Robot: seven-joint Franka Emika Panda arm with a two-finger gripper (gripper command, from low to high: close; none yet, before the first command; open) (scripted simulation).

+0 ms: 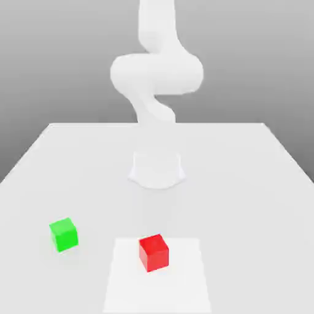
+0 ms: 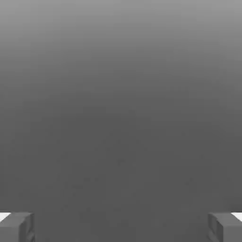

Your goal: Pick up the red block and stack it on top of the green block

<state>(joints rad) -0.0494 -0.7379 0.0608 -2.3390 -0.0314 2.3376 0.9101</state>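
Two cubes, red block (image 1: 153, 251) and green block (image 1: 64, 233), sit apart; pincer (image 2: 121, 227) gapes empty.

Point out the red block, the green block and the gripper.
red block (image 1: 153, 252): exterior view, front face.
green block (image 1: 64, 234): exterior view, front face.
gripper (image 2: 121, 227): hand view, midway between its open fingertips.

Exterior view: looked from in front of the table (image 1: 257, 184), raised and tilted down, facing the arm (image 1: 156, 73) at the far side, near enough to hold both blocks. Hand view: rode on the hand, faced a plain grey surface past two fingertips (image 2: 16, 227) set wide apart. No shared ground discernible.
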